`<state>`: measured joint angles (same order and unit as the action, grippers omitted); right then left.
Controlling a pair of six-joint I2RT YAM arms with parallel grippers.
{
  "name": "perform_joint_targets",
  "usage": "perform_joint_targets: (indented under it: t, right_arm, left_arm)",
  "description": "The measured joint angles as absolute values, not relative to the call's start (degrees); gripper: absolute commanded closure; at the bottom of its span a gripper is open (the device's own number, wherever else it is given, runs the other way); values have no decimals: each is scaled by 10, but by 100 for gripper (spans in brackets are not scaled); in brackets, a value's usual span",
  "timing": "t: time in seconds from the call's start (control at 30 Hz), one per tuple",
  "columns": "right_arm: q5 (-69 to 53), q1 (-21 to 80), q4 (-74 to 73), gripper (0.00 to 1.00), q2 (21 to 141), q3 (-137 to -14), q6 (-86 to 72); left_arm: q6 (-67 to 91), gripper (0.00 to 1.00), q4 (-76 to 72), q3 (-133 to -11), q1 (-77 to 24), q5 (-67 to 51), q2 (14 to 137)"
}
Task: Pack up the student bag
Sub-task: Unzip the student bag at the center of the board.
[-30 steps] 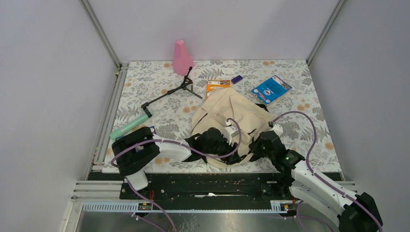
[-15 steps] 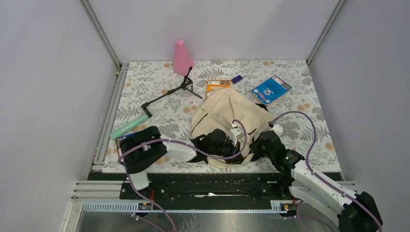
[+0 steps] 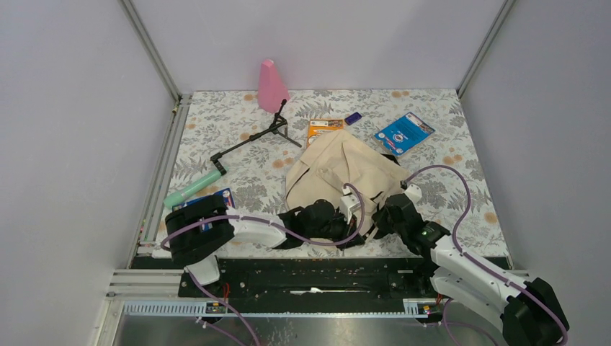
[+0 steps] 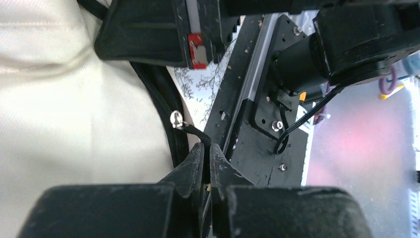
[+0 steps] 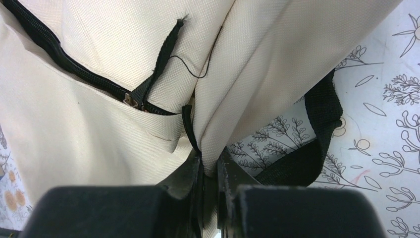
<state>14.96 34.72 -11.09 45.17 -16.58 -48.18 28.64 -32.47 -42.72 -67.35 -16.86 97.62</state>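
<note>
Floral-patterned desk (image 3: 238,137): large cream-beige fabric student bag (image 3: 346,166) lay near the front-centre edge; left end effector (image 4: 207,149) pinched its black zipper pull strap (image 4: 192,130); right end effector (image 5: 210,163) clamped a cream fabric fold.

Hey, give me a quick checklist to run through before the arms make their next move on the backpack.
1. Left claw shut on the zipper pull: ok.
2. Right claw pinching a fold of the student bag: ok.
3. Zipper opened far enough for packing: cannot tell.
4. Blue book, orange booklet and pink container packed: not ok, all lie on the table outside the bag.
</note>
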Motion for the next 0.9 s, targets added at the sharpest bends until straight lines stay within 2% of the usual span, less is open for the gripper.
perform_joint_targets:
  t: [0.37, 0.9]
  right_arm:
    - [169, 347, -66, 100, 490, -166, -498]
    - [171, 347, -57, 100, 461, -166, -509]
  left_arm:
    - [240, 100, -229, -387, -705, -43, 891]
    - [232, 100, -157, -361, -708, 83, 813]
